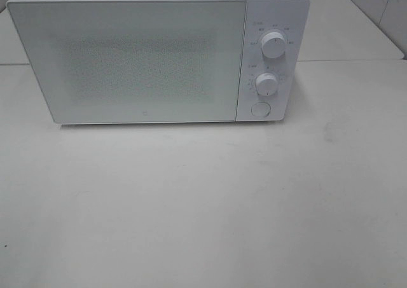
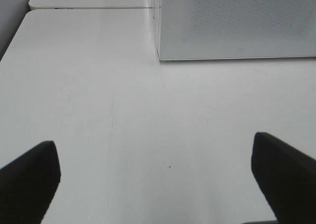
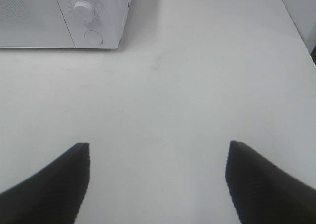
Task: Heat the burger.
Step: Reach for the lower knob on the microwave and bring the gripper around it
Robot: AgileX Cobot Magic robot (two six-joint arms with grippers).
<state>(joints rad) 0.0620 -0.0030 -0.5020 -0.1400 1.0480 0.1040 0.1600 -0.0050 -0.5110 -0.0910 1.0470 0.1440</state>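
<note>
At 12 o'clock on the white table stands the microwave, its door closed and too frosted to see through. Farthest left, the left gripper hangs over bare tabletop, jaws spread wide with nothing between them. If the door swings out while that arm is near, it could well strike it. At 3 o'clock of the door sit the upper knob and lower knob, with the round button at 6 o'clock beneath them. A timer turned now would probably run the oven with no food confirmed inside. The right gripper is likewise wide apart and empty. The burger shows in no view, so I cannot place it relative to either gripper. It may be behind the door or beyond the frame.
</note>
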